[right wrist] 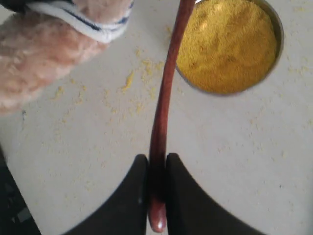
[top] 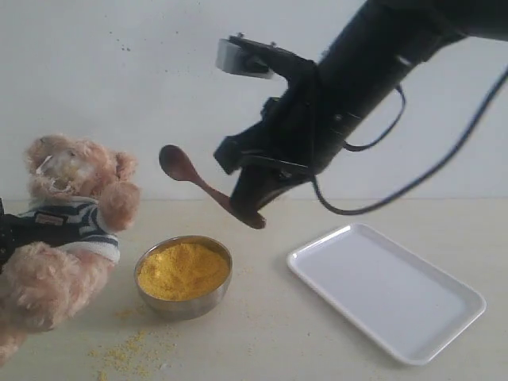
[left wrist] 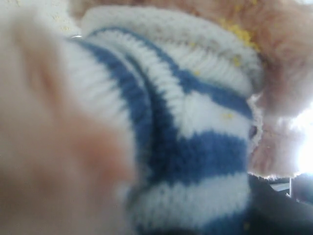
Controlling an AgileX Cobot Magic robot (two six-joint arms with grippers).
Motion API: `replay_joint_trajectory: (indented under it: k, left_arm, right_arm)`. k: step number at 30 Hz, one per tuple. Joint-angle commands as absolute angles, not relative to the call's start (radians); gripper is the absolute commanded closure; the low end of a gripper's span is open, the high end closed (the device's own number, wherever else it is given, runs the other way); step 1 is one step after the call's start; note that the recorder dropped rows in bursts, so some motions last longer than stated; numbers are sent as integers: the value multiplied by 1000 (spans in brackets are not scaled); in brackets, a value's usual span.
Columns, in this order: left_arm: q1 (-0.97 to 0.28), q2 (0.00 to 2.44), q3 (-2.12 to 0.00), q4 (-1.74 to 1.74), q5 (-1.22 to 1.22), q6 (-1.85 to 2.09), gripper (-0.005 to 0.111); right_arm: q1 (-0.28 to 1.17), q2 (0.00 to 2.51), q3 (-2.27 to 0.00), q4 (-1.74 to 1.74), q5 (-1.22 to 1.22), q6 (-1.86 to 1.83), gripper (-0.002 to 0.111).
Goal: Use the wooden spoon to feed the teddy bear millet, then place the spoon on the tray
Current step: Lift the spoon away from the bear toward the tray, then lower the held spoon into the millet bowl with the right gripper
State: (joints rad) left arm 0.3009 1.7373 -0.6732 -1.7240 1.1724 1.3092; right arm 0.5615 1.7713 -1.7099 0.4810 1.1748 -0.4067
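The teddy bear [top: 67, 230] leans at the left of the exterior view, its striped shirt [left wrist: 195, 147] filling the left wrist view. My left gripper [top: 12, 234] reaches in from the left edge and is clamped on the bear's torso. My right gripper [top: 250, 210] [right wrist: 157, 164] is shut on the end of the wooden spoon's handle. The wooden spoon [top: 178, 167] [right wrist: 166, 93] hangs in the air, its bowl just right of the bear's head and above the millet [top: 182, 270] [right wrist: 227, 44]. The white tray [top: 389, 290] lies at the right.
The millet fills a round steel bowl [top: 184, 308] between the bear and the tray. Loose yellow grains [top: 127, 353] are scattered on the table in front of the bowl and under the spoon handle [right wrist: 129, 81]. A black cable hangs from the right arm.
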Motion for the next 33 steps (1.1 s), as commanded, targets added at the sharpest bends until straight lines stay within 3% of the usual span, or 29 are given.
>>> replay_joint_trajectory:
  k: [1,6,15,33]
  left_arm:
    - [308,1730,-672,-1744,1176,1318,103]
    - [309,1730,-691,-1744,946,1344,103]
    - [309,1730,-704,-1744,908,1355,103]
    - [309,1730,-704,-1744,915,1355,103]
  right_arm:
    - [604,1956,-1961,428,1221,-322,109]
    - [608,2093,-2004,357,1221,-280,109]
    - [613,2187,-1998,296,1221,-162,109]
    - [627,2219,-1896,491,1221,-230,109]
